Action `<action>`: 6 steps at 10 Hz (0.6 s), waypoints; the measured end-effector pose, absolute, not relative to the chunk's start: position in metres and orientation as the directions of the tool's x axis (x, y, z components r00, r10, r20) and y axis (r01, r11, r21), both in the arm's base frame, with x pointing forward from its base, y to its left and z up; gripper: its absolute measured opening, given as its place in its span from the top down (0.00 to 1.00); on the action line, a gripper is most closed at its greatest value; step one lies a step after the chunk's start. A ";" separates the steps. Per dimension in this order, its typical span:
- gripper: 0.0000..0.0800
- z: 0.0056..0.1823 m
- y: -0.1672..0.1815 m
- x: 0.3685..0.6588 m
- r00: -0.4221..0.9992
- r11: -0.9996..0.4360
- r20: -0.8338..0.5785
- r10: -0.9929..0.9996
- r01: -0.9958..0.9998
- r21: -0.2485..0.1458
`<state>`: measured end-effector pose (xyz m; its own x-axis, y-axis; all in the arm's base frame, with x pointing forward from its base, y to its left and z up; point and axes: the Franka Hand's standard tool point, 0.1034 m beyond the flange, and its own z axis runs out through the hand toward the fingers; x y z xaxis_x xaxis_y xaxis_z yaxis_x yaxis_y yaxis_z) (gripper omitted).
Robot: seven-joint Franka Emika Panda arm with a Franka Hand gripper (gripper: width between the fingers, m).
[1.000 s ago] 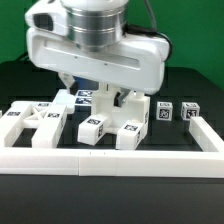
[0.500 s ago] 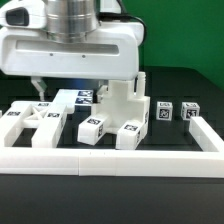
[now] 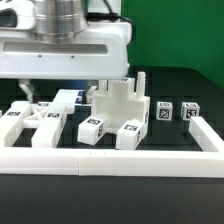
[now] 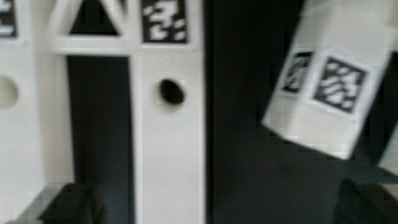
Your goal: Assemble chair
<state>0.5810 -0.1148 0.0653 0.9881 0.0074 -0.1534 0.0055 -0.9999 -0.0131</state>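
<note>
Your gripper (image 4: 222,208) hung open and empty over the framed panel (image 4: 169,140), at the exterior view's left. Descending off-centre, a fingertip could have struck its rail and shoved it toward the blocky chair part (image 3: 120,100).

Black tabletop (image 3: 190,88): framed panel (image 3: 30,122) lies beneath the jaws, blocky chair parts (image 3: 120,108) beside them, two small cubes (image 3: 165,111) farthest, border rail (image 3: 110,158) alongside.
</note>
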 end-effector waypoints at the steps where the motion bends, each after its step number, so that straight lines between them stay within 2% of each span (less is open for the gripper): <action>1: 0.19 0.065 -0.119 0.587 0.993 -1.000 -0.122 -0.002 -0.004 -0.013; 3: 0.19 0.066 -0.119 0.593 0.999 -1.000 -0.032 -0.022 -0.022 -0.009; 6: 0.19 0.063 -0.118 0.592 0.999 -1.000 -0.040 -0.027 -0.027 -0.009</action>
